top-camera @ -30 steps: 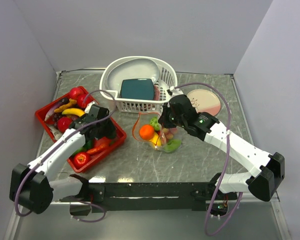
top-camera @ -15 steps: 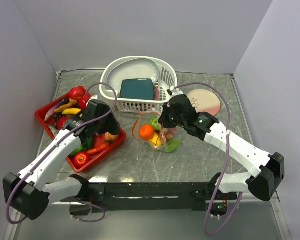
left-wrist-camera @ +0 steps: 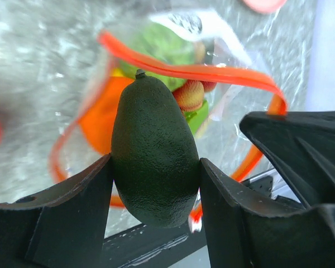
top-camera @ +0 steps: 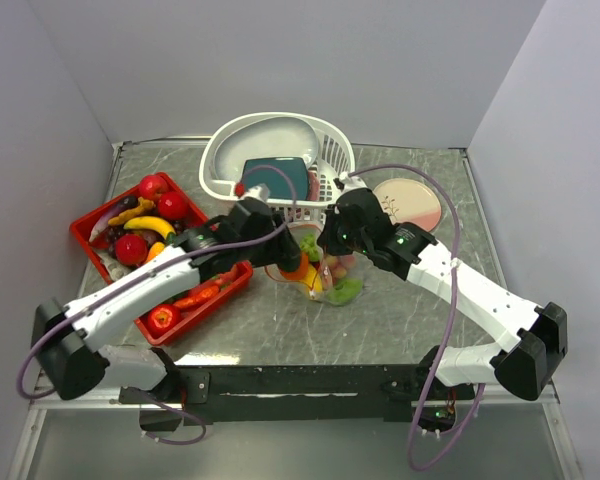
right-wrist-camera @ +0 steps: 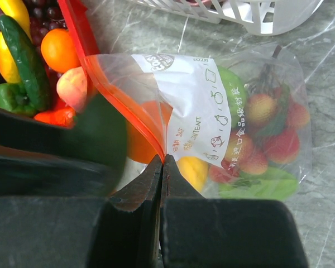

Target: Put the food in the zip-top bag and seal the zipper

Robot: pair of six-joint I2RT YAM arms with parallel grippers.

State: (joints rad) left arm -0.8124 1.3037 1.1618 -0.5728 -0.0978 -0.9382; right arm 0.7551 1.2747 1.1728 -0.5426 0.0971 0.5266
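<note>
My left gripper point(left-wrist-camera: 155, 170) is shut on a dark green avocado-shaped toy point(left-wrist-camera: 153, 139) and hovers just over the open mouth of the zip-top bag point(left-wrist-camera: 173, 50). The orange-red zipper point(left-wrist-camera: 212, 72) loops wide open beneath it. An orange point(right-wrist-camera: 138, 144), a lemon point(right-wrist-camera: 192, 170) and reddish and green food lie inside the clear bag point(right-wrist-camera: 240, 128). My right gripper point(right-wrist-camera: 163, 162) is shut on the zipper strip point(right-wrist-camera: 123, 103) at the bag's near edge. From above, the left gripper point(top-camera: 283, 255) and right gripper point(top-camera: 330, 243) flank the bag point(top-camera: 338, 282).
The red tray point(top-camera: 77, 228) at left holds apples point(top-camera: 153, 186), a banana point(top-camera: 148, 224) and other food. A white slotted basket point(top-camera: 325, 150) with a teal slab point(top-camera: 278, 178) stands behind the bag. A pink plate point(top-camera: 408, 203) lies at the right.
The left arm has swung right from the red tray to the bag's mouth, carrying the dark green toy. The right gripper has kept its hold on the zipper.
</note>
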